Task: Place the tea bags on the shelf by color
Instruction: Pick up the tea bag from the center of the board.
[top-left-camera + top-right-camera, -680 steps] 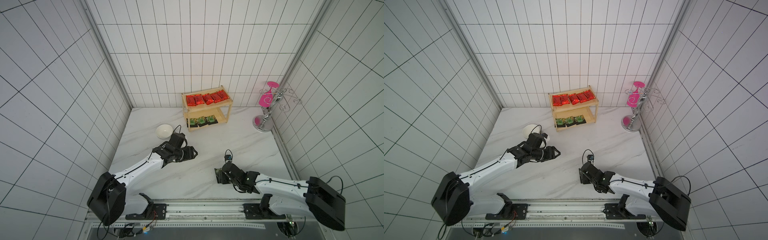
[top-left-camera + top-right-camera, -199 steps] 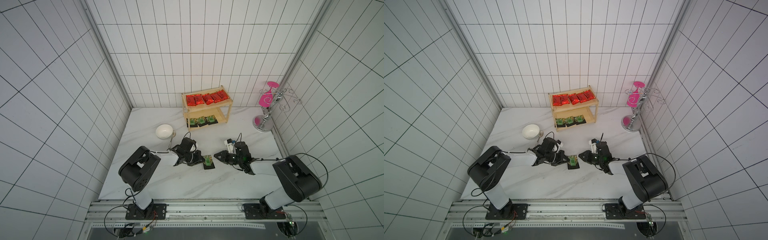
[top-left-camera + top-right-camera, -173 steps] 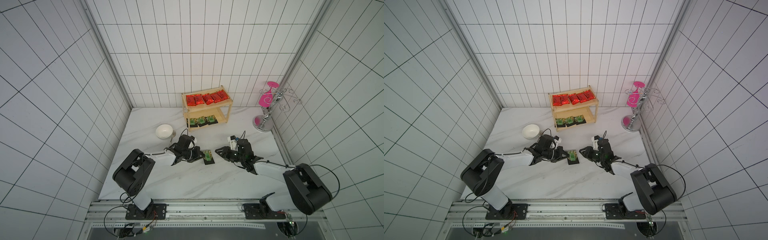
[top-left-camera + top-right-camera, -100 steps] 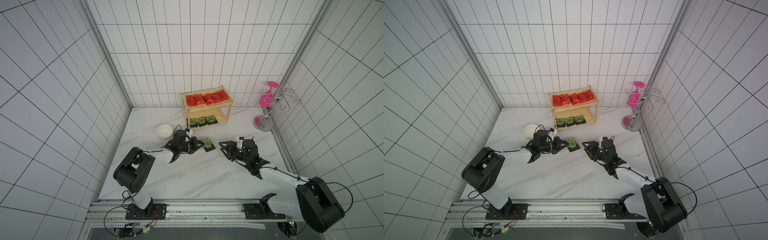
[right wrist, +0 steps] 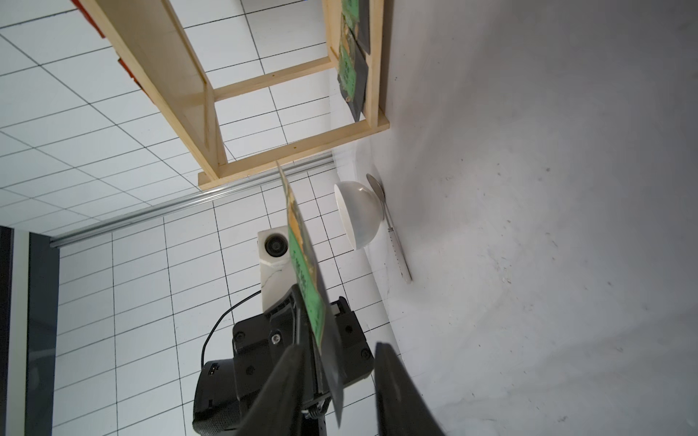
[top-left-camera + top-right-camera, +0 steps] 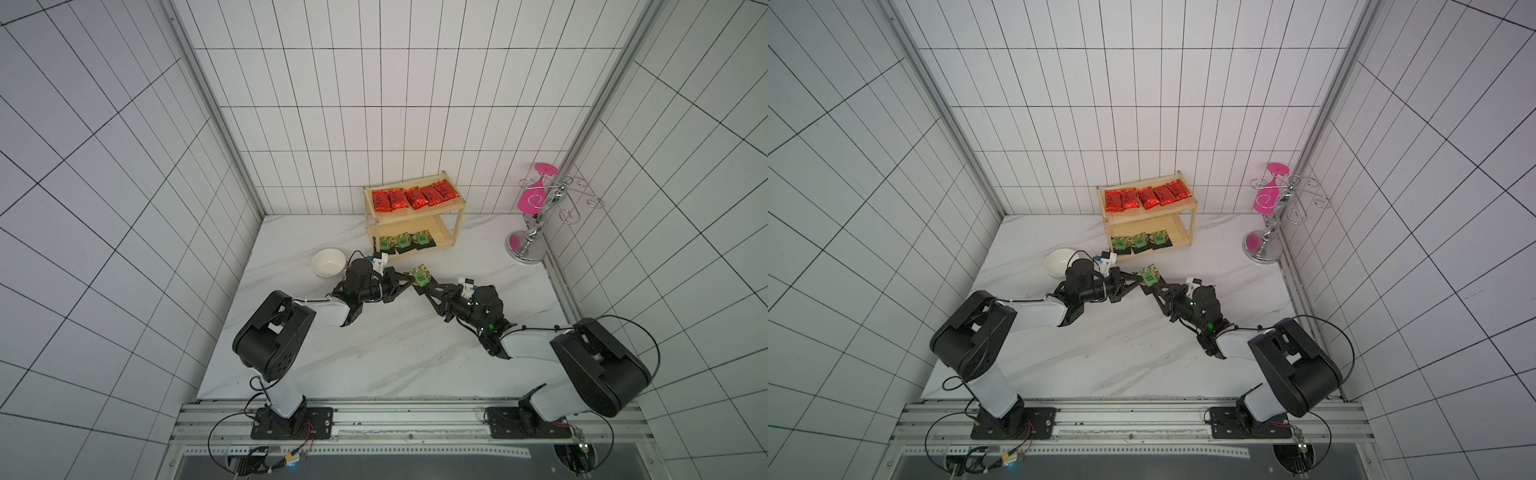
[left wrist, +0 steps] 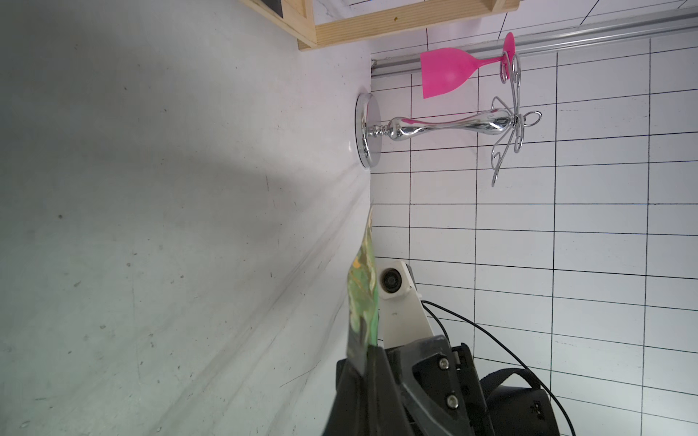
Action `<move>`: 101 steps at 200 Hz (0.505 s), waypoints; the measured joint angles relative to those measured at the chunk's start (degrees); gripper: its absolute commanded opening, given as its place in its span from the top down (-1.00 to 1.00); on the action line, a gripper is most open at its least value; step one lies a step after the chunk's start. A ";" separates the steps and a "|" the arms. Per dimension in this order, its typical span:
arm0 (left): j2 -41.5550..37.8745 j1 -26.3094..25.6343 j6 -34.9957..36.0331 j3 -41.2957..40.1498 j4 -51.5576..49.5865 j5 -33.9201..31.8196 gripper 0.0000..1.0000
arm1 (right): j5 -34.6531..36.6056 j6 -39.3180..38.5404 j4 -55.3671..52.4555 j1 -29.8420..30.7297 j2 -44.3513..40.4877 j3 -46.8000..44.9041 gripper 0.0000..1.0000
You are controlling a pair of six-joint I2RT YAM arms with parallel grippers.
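Tea bags (image 6: 415, 198): red 5, green 4 | left claw (image 6: 411, 279) pinches sachet (image 6: 420, 276) | right claw (image 6: 422, 286) spread

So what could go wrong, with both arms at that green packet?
The dark square sachet with a green label hangs in mid-air, clamped only by the left end effector; releasing early would drop it. The right end effector straddles just its edge with open jaws, so its grip might slip.

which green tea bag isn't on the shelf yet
The dark green-label sachet pinched in the left gripper, out in front of the shelf. The other three green ones lie in a row on its lower tier.
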 measured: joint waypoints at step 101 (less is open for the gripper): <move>0.52 0.00 -1.20 -0.94 2.23 0.70 1.00 | 2.19 0.07 7.41 0.33 1.09 -2.19 0.85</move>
